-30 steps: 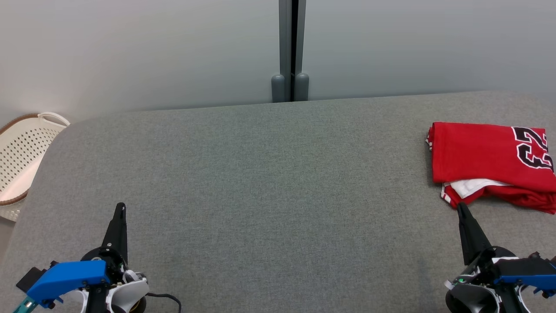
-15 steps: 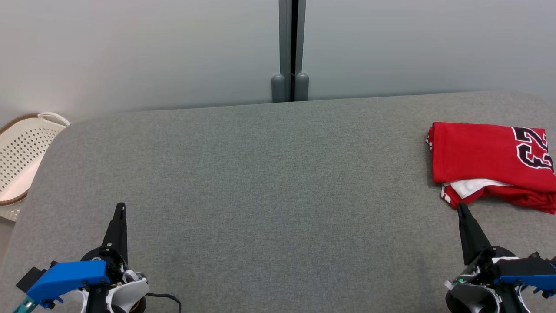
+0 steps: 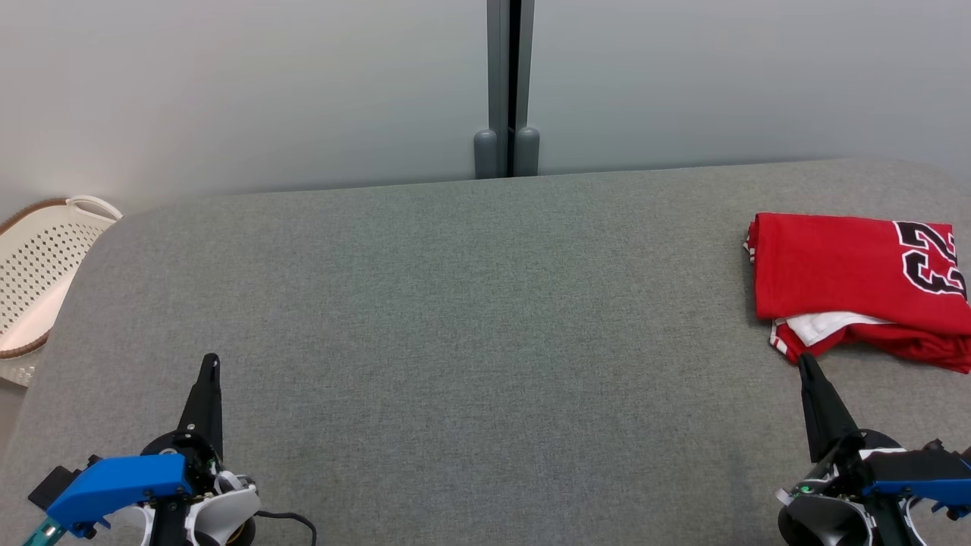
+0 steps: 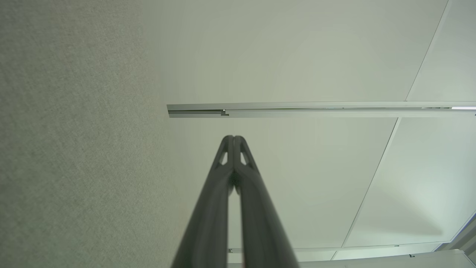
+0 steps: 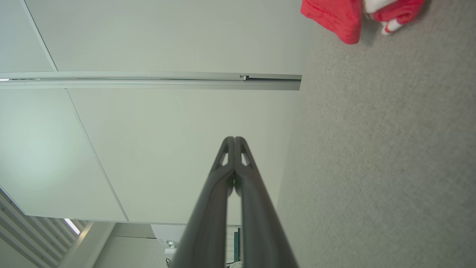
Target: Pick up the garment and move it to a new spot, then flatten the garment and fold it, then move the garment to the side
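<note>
The right gripper has its two fingers pressed together on nothing, tip pointing away from the robot and sitting just near the closest corner of the jersey. That closeness is the main hazard. A swing to the far side or to the right would run the closed tip into the loose layers there, where a white-trimmed fold pokes out from under the red top layer, and could drag the stack open. The left gripper is likewise closed and empty at the near left, well apart from the cloth, so it threatens little. The jersey lies folded at the far right of the grey pad, number up, its right part cut off by the head view's edge. I cannot tell how much pad is left beyond it, so a nudge that way might push it over the side. The fold looks uneven along its near edge, and by my reading the task is at or close to its end — any further handling risks more than it gains. If a re-grip were wanted, the fingers would first have to open, or a closed tip would only shove the cloth. The basket at the far left, off the pad, plays no part.
</note>
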Controlling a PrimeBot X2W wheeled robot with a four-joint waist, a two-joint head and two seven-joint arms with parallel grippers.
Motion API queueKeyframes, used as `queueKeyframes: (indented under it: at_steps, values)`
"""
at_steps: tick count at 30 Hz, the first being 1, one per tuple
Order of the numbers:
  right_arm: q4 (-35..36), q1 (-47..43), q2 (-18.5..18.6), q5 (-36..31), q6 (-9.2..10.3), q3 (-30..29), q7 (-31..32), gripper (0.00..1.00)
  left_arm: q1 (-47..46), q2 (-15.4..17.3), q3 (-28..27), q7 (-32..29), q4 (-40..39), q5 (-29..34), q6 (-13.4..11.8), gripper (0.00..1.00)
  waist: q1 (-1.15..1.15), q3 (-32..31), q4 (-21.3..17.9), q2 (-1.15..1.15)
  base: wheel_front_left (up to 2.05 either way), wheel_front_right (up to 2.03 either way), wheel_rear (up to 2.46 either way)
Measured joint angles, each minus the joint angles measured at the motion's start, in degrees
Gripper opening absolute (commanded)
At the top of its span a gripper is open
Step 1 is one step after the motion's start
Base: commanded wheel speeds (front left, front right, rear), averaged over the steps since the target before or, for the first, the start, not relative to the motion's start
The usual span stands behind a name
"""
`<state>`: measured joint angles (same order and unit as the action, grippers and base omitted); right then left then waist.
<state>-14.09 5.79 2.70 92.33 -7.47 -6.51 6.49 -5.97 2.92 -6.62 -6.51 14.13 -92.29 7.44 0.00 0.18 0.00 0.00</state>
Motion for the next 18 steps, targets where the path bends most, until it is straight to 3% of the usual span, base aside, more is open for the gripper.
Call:
queueKeyframes:
  at_steps: [18]
  values:
    - [0.0, 0.0, 0.0, 0.01, 0.0, 0.0, 0.0, 0.0, 0.0, 0.0, 0.0, 0.0, 0.0, 0.0, 0.0, 0.0, 0.0, 0.0, 0.0, 0.0, 0.0, 0.0, 0.0]
